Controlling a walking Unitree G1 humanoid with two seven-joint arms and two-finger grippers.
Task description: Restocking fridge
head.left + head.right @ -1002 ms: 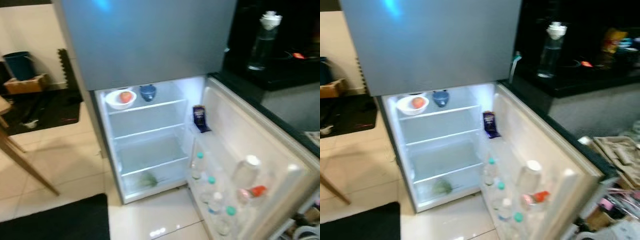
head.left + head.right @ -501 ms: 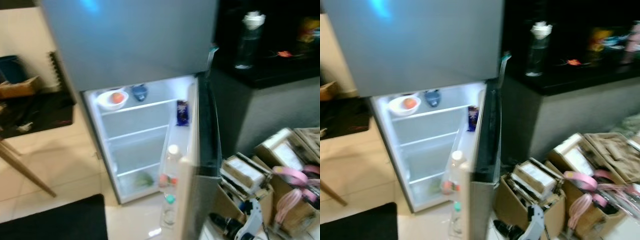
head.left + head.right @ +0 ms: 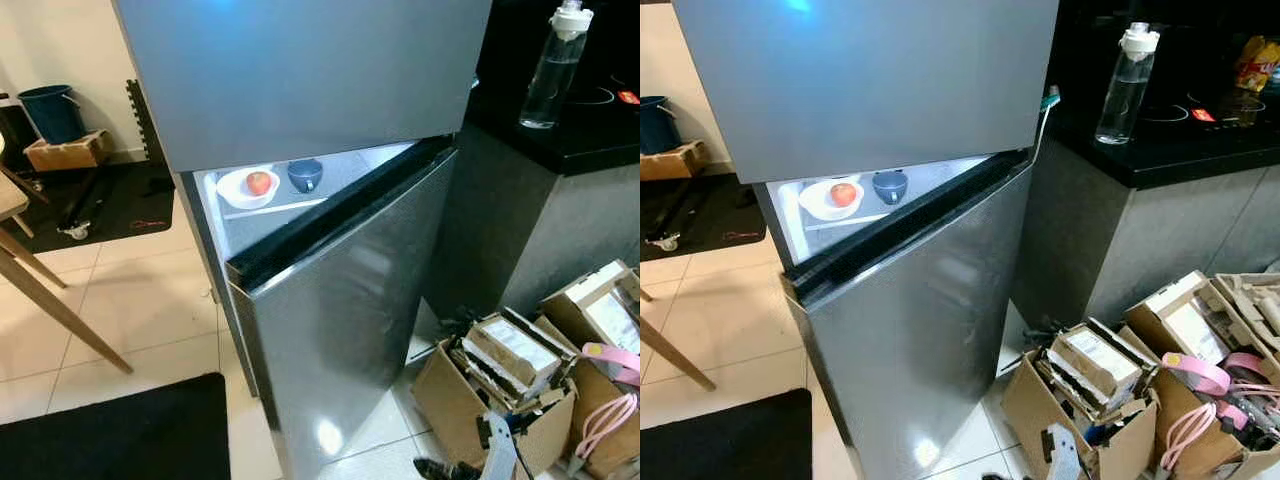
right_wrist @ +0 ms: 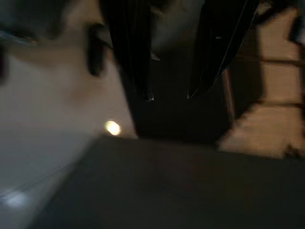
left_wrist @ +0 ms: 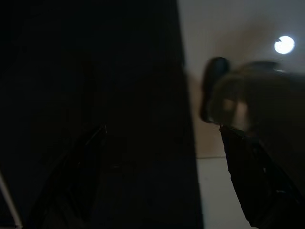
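The grey fridge stands before me with its freezer door (image 3: pixel 300 70) shut. Its lower door (image 3: pixel 340 330) is swung nearly closed, leaving a narrow lit gap on the left. Through the gap, on the top shelf, I see a white bowl (image 3: pixel 235 190) with a red apple (image 3: pixel 259 182) and a blue cup (image 3: pixel 305 175). My left gripper (image 5: pixel 162 129) hangs in the dark, its fingers (image 5: pixel 86 167) wide apart. My right gripper (image 4: pixel 170 97) points down at the floor, open, with nothing between its fingertips.
A black counter (image 3: pixel 590 140) with a clear water bottle (image 3: pixel 552 65) stands right of the fridge. Cardboard boxes (image 3: pixel 510 360) and pink cable (image 3: pixel 1200 375) crowd the floor at lower right. A black mat (image 3: pixel 110 430) and a wooden leg (image 3: pixel 50 300) lie to the left.
The lower fridge door has swung from wide open to nearly closed, hiding the door shelves and bottles. The view has also shifted.
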